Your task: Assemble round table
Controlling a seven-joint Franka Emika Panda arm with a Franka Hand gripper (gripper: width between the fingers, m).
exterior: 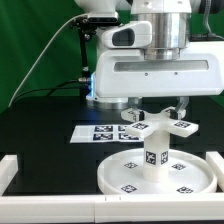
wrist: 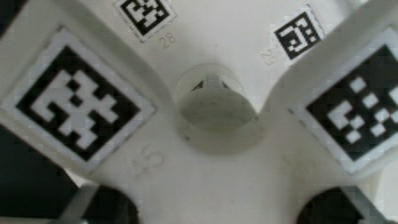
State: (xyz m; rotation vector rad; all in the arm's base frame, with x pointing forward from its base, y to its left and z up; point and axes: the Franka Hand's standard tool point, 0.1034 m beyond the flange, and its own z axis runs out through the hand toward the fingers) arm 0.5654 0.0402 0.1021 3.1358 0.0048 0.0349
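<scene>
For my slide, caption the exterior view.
Claw over base piece atop leg standing on round disc.

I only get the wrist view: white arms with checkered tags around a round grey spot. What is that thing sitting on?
Observer: That base piece appears to sit on top of an upright leg.
Operator: And what is the leg on?
Observer: It stands in the middle of a big round disc.
Operator: Is there anything else nearby?
Observer: A marker board lies flat on the table behind the disc.
</scene>
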